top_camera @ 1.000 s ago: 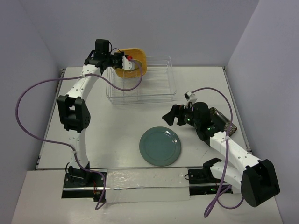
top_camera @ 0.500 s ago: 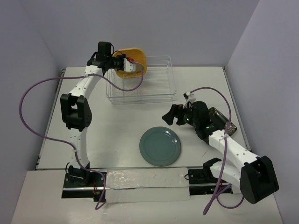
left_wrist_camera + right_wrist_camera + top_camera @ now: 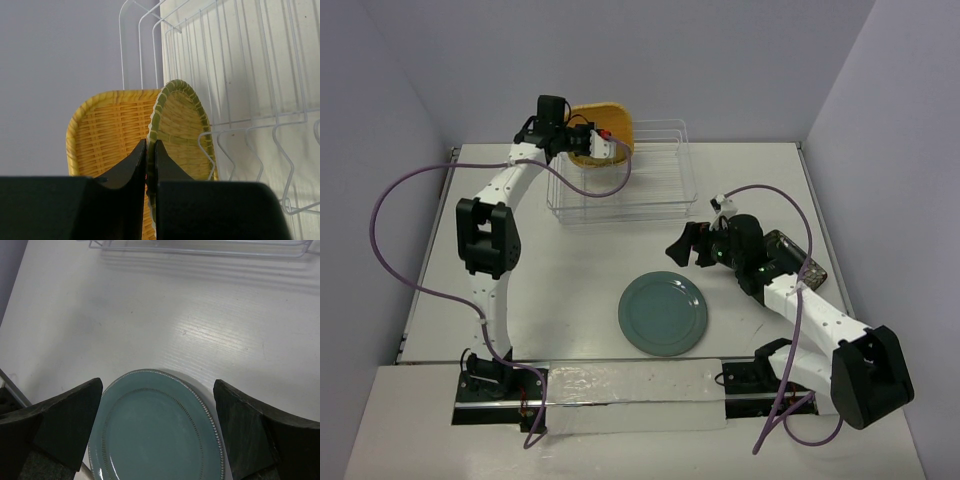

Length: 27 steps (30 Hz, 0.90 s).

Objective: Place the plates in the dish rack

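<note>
Left tool (image 3: 150, 160) clamps the small round yellow plate (image 3: 182, 130) on edge at the dish rack (image 3: 240, 75); right tool (image 3: 160, 410) is spread wide, holding nothing.
The yellow plate looks woven, so probably light, stiff and grippy; the rim pinch suits it. The fingers are nearly together on its rim, and I can't tell whether it is seated in a slot. The orange-tan square plate (image 3: 100, 135) stands just beside the left tool, with the wire dividers on its other side. The teal plate (image 3: 160, 445) lies flat on the worktop (image 3: 150, 315) directly under the right tool, untouched. It looks glazed, heavier and slippery, so take it by the rim. The dark floral plate (image 3: 788, 245) sits behind the right tool, partly under the arm.
</note>
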Each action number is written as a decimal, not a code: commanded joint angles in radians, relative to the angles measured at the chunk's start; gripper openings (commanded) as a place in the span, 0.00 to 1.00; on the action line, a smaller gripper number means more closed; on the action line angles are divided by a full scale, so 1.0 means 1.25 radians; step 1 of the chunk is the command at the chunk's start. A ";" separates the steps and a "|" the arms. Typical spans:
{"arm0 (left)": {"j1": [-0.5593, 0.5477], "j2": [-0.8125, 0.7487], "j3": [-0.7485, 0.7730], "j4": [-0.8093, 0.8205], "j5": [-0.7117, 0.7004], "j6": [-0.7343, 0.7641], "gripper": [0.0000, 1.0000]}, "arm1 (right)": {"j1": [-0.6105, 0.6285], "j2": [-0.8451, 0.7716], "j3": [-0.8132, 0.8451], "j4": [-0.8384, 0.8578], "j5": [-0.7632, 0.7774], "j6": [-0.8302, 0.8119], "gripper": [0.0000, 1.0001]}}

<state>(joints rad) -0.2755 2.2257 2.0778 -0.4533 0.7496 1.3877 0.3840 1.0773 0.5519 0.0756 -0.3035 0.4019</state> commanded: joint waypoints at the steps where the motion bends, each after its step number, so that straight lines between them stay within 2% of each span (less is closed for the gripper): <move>1: -0.009 0.006 -0.001 0.091 0.010 -0.003 0.00 | 0.006 0.012 0.044 0.012 -0.005 -0.012 0.99; 9: -0.012 0.010 -0.009 0.096 -0.018 -0.011 0.00 | 0.006 0.016 0.049 0.012 -0.011 -0.017 0.99; 18: -0.012 0.020 -0.026 0.141 -0.039 -0.061 0.48 | 0.006 0.021 0.054 0.014 -0.021 -0.009 0.99; 27: -0.012 -0.008 -0.036 0.227 -0.069 -0.152 0.67 | 0.007 0.019 0.060 0.016 -0.022 -0.009 0.99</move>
<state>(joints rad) -0.2829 2.2425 2.0351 -0.2712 0.6656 1.2729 0.3840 1.1027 0.5726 0.0742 -0.3253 0.3988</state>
